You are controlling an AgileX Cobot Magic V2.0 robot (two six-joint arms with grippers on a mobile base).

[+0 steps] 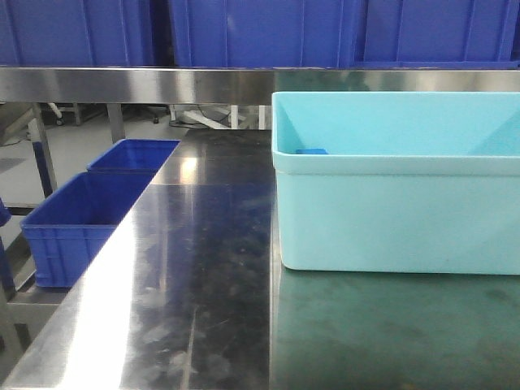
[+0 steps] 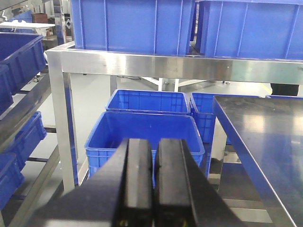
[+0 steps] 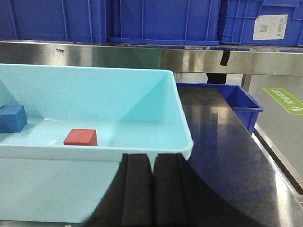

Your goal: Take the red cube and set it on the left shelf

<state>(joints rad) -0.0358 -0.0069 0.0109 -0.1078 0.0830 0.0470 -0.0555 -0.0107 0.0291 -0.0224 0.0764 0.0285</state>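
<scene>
The red cube [image 3: 80, 137] lies untouched on the floor of the pale cyan tub [image 3: 47, 189], near a blue cube [image 3: 12, 118], so the pick has not begun. The right gripper [image 3: 152, 163] sits outside the tub's near wall, fingers pressed together and empty; the left gripper [image 2: 155, 144], likewise closed, faces the left shelf [image 2: 142, 64]. Next, I judge, the right fingers must spread, clear the rim and descend over the cube.

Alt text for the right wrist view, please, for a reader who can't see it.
A red cube lies on the floor of a pale cyan tub, with a blue cube near the tub's left end. The right gripper, shut, sits low in front of the tub's near wall; behind, a steel shelf carries dark blue crates.
</scene>
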